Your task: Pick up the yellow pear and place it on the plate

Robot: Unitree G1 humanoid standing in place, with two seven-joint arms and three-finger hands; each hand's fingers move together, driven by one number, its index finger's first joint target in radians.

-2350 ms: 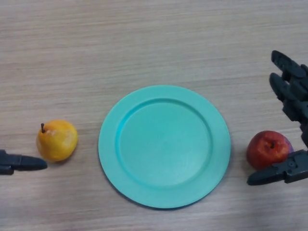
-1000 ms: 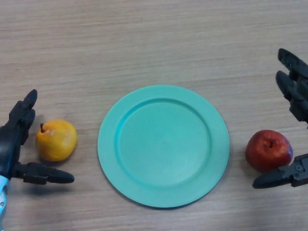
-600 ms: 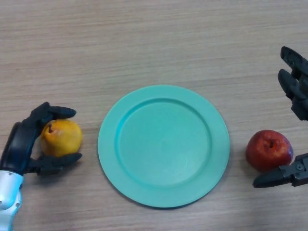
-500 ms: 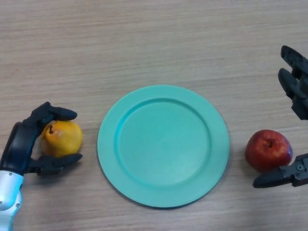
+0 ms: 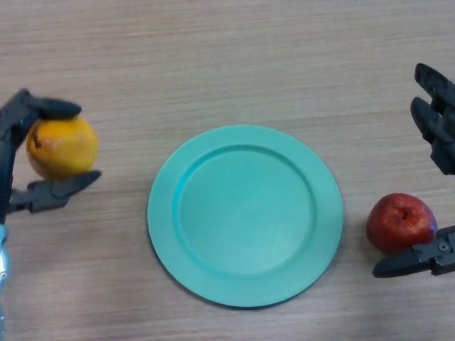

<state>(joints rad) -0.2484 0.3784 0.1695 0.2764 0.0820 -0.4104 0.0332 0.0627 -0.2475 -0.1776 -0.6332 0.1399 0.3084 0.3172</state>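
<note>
The left robot hand [image 5: 18, 153] pinches the pear [image 5: 62, 147] left of the plate [image 5: 245, 215]; the right robot hand [image 5: 435, 142] is spread beside the apple [image 5: 401, 222]

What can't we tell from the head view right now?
- Left hand: palm cut off by the left edge; only fingers and thumb around the pear show.
- Pear's underside: whether it clears the table is unclear from above.
- Right hand: mostly cut off by the right edge, beside the apple.
</note>
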